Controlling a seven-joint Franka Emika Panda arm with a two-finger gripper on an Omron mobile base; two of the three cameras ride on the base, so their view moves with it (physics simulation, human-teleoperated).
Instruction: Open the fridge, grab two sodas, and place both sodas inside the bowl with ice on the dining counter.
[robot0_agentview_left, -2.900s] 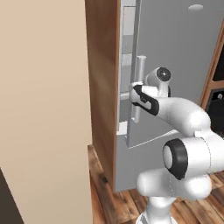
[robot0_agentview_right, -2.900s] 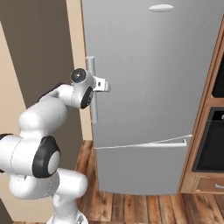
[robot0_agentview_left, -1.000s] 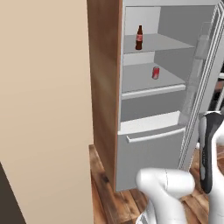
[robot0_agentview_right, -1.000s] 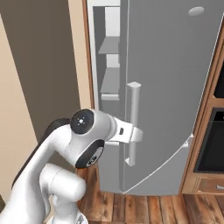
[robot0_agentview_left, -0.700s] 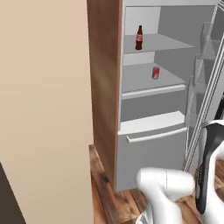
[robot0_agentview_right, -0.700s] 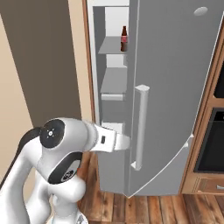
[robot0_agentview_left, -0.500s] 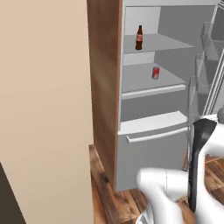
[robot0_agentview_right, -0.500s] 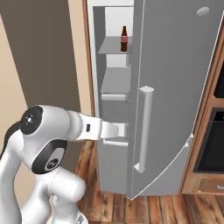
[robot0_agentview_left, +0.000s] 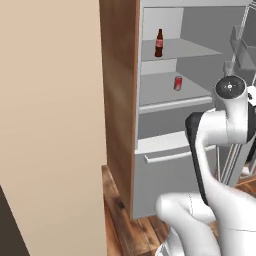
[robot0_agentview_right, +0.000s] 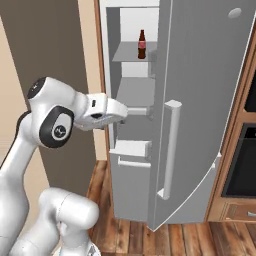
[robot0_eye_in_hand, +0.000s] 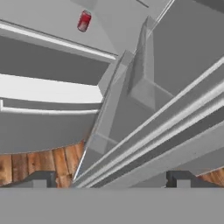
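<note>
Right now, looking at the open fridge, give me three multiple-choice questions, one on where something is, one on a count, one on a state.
1. Where is the brown soda bottle?
A. on the shelf above the red can
B. in the lower drawer
C. on the floor

2. How many drinks stand on the fridge shelves?
A. one
B. two
C. four

3. How is the gripper?
A. shut on the can
B. shut on the bottle
C. open, holding nothing

Answers: 1 A, the left base view shows the bottle one shelf higher than the can. 2 B, one bottle and one can. 3 C, the hand view shows its fingertips wide apart with nothing between.
</note>
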